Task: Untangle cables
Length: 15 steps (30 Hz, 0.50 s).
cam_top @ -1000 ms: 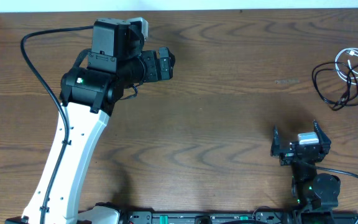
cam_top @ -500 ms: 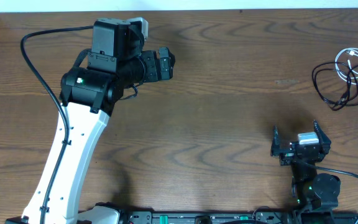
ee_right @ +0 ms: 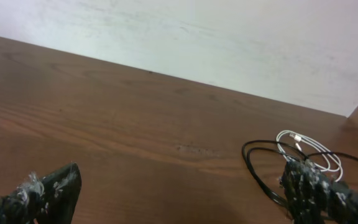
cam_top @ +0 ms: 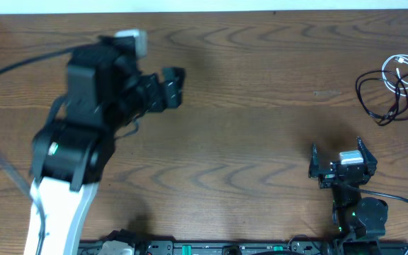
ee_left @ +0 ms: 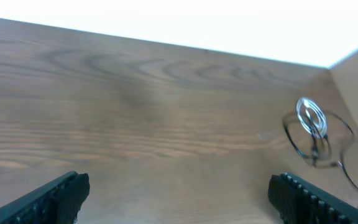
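Retreat step: left tool [cam_top: 176, 86] and right tool [cam_top: 337, 150] are gaping empty, the left one drawing away from the thin black cord [cam_top: 360, 97] crossing the thin white cord [cam_top: 400, 61].

We note the left arm [cam_top: 61, 152] reaching up from the near left, smeared in the overhead view. Its left gripper [cam_top: 178, 86] points rightward, jaws apparently spread wide, and the wrist view confirms both fingers [ee_left: 51, 198] stand far apart with nothing between. The right arm [cam_top: 360, 212] sits folded low at the near right, its right gripper [cam_top: 337, 151] gaping and holding nothing.
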Tool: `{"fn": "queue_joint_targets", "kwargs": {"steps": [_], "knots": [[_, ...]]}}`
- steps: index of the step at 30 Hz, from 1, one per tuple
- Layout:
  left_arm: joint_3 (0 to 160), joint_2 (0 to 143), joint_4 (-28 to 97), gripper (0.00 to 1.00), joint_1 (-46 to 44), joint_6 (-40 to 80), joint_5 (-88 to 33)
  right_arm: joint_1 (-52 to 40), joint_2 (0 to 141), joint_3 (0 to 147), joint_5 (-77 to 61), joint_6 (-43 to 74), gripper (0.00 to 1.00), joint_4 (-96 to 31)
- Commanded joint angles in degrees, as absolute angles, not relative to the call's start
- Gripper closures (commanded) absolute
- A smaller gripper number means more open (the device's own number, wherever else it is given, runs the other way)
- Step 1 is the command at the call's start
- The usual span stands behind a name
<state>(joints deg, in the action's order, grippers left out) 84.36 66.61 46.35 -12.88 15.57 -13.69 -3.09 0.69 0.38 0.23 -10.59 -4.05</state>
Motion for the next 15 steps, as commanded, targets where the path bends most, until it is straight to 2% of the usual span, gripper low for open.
{"fn": "queue_joint_targets", "kwargs": {"steps": [1,8,11,15], "knots": [[78.2,61.5,46.7,0.03,-10.0,15.0,-11.0,-2.6,0.3,0.3,0.5,-10.8,0.01,-4.3],[62.2,47.2,38.1,0.02,-3.5,15.0,-4.8,-2.6,0.3,0.3,0.5,-10.8,0.01,-4.3],[53.5,40.7,29.4,0.02,-0.9,14.3,-2.2,-2.6,0.3,0.3,0.5,-10.8,0.01,-4.3],[41.6,33.0,16.4,0.02,1.2,5.6,-2.0,-2.6,0.3,0.3,0.5,-10.8,0.01,-4.3]]}}
